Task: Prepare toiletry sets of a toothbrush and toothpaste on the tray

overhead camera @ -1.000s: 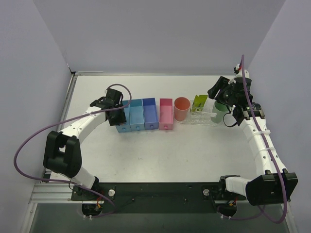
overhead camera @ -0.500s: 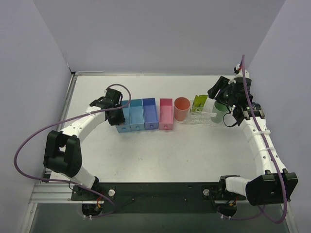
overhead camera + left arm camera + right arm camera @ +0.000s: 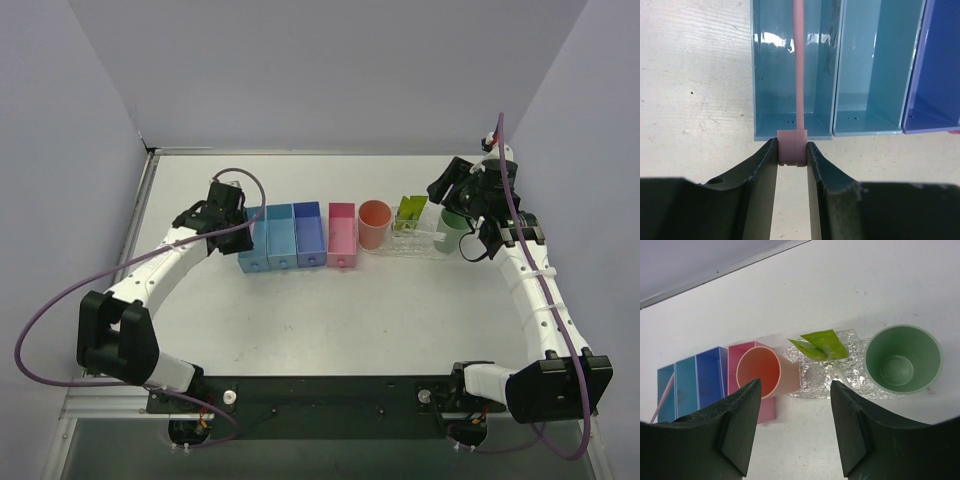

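Observation:
In the left wrist view my left gripper (image 3: 792,150) is shut on the blocky pink end of the toothbrush (image 3: 798,60). The toothbrush's thin stem runs away over the teal bin (image 3: 765,75). The right wrist view shows the same toothbrush (image 3: 663,396) leaning at that bin's left side. My right gripper (image 3: 795,386) hangs open and holds nothing above the near edge of the clear bumpy tray (image 3: 812,382). Lime-yellow toothpaste tubes (image 3: 822,344) stand on the tray, with a white stick (image 3: 842,373) below them. From above, the left gripper (image 3: 240,228) is at the bin row's left end.
An orange cup (image 3: 760,371) sits at the tray's left end and a green cup (image 3: 902,360) at its right end. A pink box (image 3: 342,235) and a row of blue bins (image 3: 295,237) stand left of the tray (image 3: 420,248). Grey walls close the table behind.
The left jaws have closed on the toothbrush's pink end. The left arm's elbow has swung out to the left and the wrist has drawn back a little. The right arm has not moved.

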